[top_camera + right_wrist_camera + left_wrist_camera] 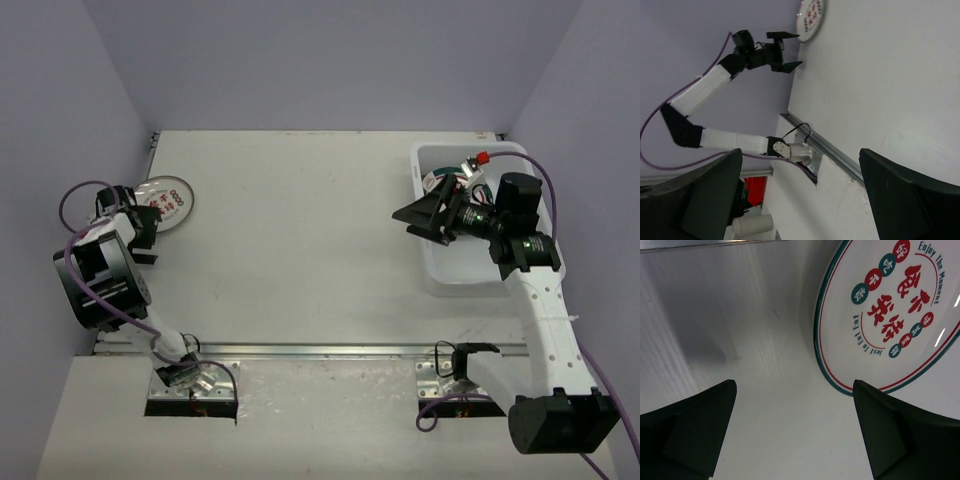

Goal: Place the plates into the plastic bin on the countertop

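A round white plate [168,203] with a teal rim, a red ring and red characters lies on the countertop [300,250] at the far left. In the left wrist view this plate [890,315] fills the upper right. My left gripper [148,232] [794,385] hovers open just beside it, its right finger [900,435] close to the rim and only bare countertop between the fingers. The white plastic bin [455,275] stands at the far right. My right gripper [408,224] [800,152] hangs open and holds nothing over the bin's left wall, pointing left. The arm hides most of the bin's inside.
A metal rail [330,350] runs along the near edge of the countertop, with both arm bases on its near side. Purple walls close in the left, far and right sides. The right wrist view shows the left arm [715,85] and the plate [811,15] in the distance.
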### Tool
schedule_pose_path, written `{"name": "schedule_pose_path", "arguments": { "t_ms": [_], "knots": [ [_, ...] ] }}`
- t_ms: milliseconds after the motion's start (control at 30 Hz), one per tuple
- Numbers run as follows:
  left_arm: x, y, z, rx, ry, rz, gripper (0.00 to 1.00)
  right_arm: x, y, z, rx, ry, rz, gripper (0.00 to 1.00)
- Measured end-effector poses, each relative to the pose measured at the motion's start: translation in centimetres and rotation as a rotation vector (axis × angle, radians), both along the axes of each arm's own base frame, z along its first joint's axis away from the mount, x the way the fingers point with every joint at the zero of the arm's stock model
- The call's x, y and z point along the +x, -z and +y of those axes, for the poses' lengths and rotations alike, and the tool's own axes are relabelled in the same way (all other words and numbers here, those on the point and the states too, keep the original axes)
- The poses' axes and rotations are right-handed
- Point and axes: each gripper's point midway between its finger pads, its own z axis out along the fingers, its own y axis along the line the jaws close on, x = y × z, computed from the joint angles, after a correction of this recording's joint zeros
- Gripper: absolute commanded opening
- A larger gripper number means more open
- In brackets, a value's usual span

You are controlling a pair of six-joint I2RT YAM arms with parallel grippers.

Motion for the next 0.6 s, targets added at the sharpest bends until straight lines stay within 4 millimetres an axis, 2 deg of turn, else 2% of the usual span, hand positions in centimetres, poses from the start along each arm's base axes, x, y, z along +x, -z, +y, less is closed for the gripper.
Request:
{"name": "schedule_pose_path", "arguments": {
  "t_ms": [167, 400, 567, 600],
  "knots": [
    [1.4, 2.2, 1.0, -0.009, -0.012, 0.022, 0.95, -1.4, 0.3, 0.7, 0.059, -0.048, 0.042, 0.99],
    [3.5, 2.3, 1.9, -0.005, -0.011, -0.010, 0.71, -1.0, -1.1, 0.5, 0.028, -0.047, 0.008, 0.99],
    [4.4, 2.6, 2.1, -0.010, -0.009, -0.033, 0.58, -0.7, -1.0, 0.4, 0.020, -0.044, 0.011, 0.99],
    [4.5, 2.6, 2.1, -0.013, -0.009, -0.037, 0.52, -0.6, -0.9, 0.4, 0.018, -0.041, 0.018, 0.99]
  ]
}}
